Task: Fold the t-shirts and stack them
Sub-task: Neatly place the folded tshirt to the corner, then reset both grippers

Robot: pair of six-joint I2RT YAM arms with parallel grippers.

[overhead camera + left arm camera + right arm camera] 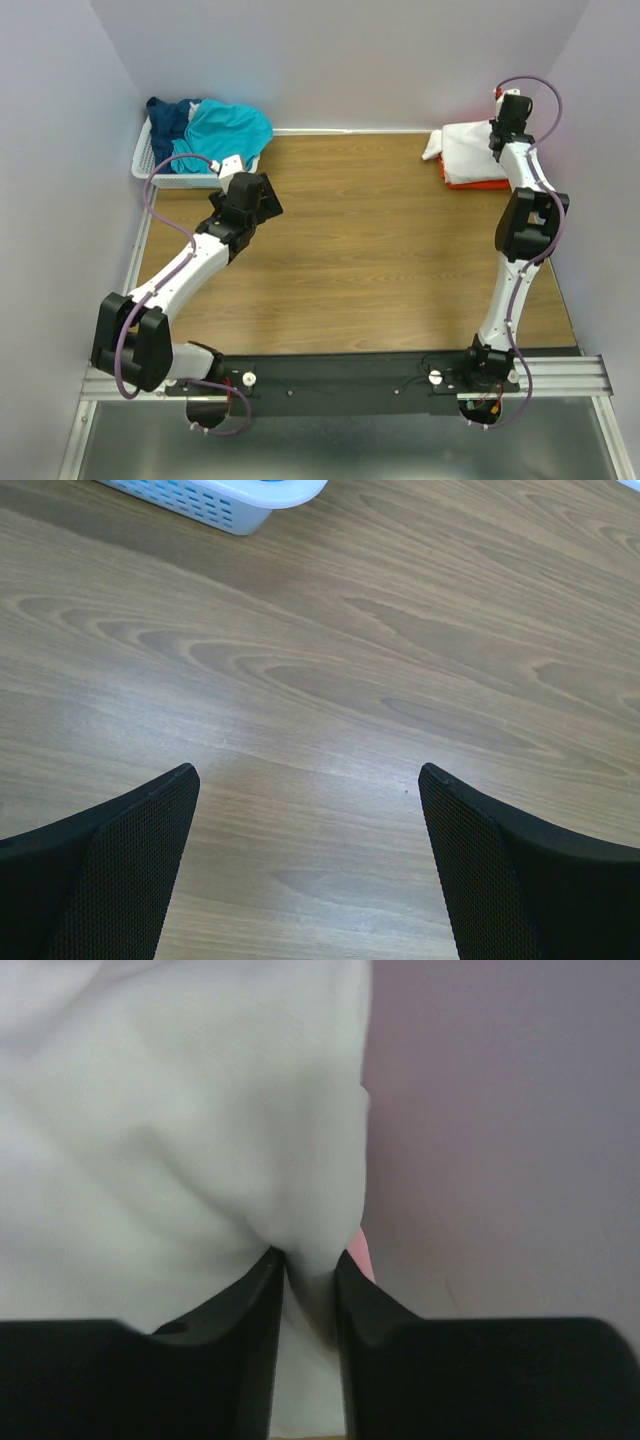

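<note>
From above, the wooden table carries a white slatted basket in its far left corner, with a navy t-shirt and a teal t-shirt heaped in it and spilling over the rim. At the far right a folded white t-shirt lies on top of an orange t-shirt, whose edge shows along the near side. The right gripper sits at the white shirt's right edge, close to the right wall. The left gripper hangs over bare wood just near of the basket, apart from every shirt. In the left wrist view its two fingers stand spread wide with only wood grain between them, and the basket's corner shows at the top, left of centre. In the right wrist view the fingers are drawn almost together, pinching a fold of the white t-shirt that bulges up beyond the tips; a sliver of pink cloth peeks out just right of the fold, against the wall
</note>
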